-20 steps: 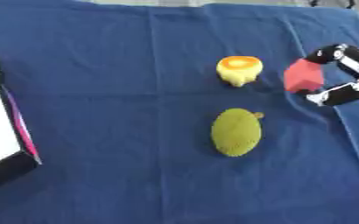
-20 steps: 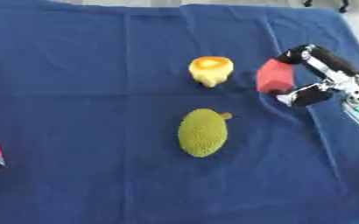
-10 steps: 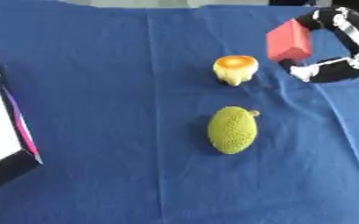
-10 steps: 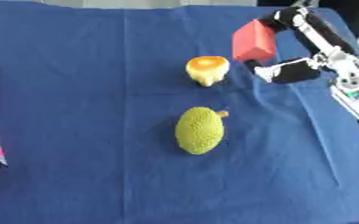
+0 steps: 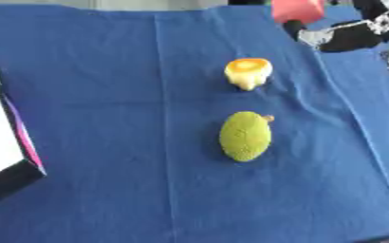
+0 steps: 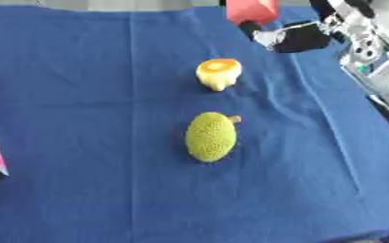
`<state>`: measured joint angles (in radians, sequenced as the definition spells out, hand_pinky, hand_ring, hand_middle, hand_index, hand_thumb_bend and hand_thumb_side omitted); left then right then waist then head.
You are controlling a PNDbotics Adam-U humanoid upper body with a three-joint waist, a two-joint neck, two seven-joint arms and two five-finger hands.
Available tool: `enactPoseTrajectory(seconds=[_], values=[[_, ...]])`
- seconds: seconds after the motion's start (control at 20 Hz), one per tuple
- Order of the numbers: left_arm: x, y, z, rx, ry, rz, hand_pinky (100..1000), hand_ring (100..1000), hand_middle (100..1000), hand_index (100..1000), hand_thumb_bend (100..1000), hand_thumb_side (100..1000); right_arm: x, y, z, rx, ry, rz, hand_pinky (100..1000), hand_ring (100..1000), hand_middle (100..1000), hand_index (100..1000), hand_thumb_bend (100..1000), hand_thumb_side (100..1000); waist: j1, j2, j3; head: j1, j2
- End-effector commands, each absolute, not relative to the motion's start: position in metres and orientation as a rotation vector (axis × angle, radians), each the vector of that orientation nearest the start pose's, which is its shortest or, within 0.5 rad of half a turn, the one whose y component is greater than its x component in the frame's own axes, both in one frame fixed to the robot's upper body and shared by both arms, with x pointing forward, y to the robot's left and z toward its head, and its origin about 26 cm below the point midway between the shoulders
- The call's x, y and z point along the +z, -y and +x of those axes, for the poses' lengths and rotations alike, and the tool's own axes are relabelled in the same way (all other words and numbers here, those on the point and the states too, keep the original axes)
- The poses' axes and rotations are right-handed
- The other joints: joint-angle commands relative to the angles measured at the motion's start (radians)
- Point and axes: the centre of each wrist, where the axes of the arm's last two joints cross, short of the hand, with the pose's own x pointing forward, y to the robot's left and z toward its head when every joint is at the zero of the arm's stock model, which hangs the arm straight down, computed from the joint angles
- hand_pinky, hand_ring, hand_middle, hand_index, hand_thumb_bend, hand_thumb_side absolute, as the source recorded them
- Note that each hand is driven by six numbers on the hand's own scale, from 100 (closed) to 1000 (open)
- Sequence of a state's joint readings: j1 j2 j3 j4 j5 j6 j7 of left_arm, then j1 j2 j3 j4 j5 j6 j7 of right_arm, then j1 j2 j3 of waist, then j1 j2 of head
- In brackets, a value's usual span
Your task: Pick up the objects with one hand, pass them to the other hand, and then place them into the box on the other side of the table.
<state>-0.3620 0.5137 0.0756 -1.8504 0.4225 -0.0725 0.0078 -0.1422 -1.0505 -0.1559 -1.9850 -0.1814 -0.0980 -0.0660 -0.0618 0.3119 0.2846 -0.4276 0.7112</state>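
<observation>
My right hand is raised at the top right, its fingers curled round a red block that is cut off by the top edge. On the blue cloth below lie a yellow-orange fruit piece and, nearer to me, a green bumpy fruit with a short stem. The box shows at the left edge, white inside with a black and pink wall. My left hand is in neither view.
A blue cloth covers the table, with folds running lengthwise. Grey and white parts of my right arm fill the upper right corner.
My right hand has lifted the red block off the cloth and carried it up and to the left, toward the top edge. The two fruits have stayed where they were.
</observation>
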Motion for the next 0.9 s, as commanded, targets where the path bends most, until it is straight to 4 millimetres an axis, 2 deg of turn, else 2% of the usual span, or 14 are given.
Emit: enactPoseTrajectory(seconds=[0.05, 0.4, 0.7, 0.9], values=[[0.229, -0.317, 0.322, -0.252, 2.289, -0.047, 935, 877, 992, 759, 133, 742, 0.292, 0.368, 0.269, 0.859, 2.149, -0.59, 750, 705, 530, 611, 154, 100, 0.019, -0.052, -0.004, 0.009, -0.002], [0.237, -0.309, 0.326, -0.267, 2.305, -0.054, 928, 875, 986, 762, 144, 700, 0.282, 0.357, 0.274, 0.821, 2.092, -0.385, 735, 703, 531, 610, 107, 100, 0.03, -0.105, -0.013, 0.049, -0.014], [0.254, -0.295, 0.332, -0.331, 2.34, -0.05, 917, 873, 978, 766, 161, 638, 0.271, 0.342, 0.281, 0.755, 2.076, -0.229, 721, 699, 532, 609, 100, 100, 0.036, -0.146, -0.015, 0.049, 0.008], [0.263, -0.288, 0.337, -0.367, 2.356, -0.019, 912, 872, 972, 761, 173, 608, 0.263, 0.331, 0.285, 0.719, 2.071, -0.182, 714, 695, 532, 608, 100, 100, 0.037, -0.161, -0.016, 0.046, 0.026]])
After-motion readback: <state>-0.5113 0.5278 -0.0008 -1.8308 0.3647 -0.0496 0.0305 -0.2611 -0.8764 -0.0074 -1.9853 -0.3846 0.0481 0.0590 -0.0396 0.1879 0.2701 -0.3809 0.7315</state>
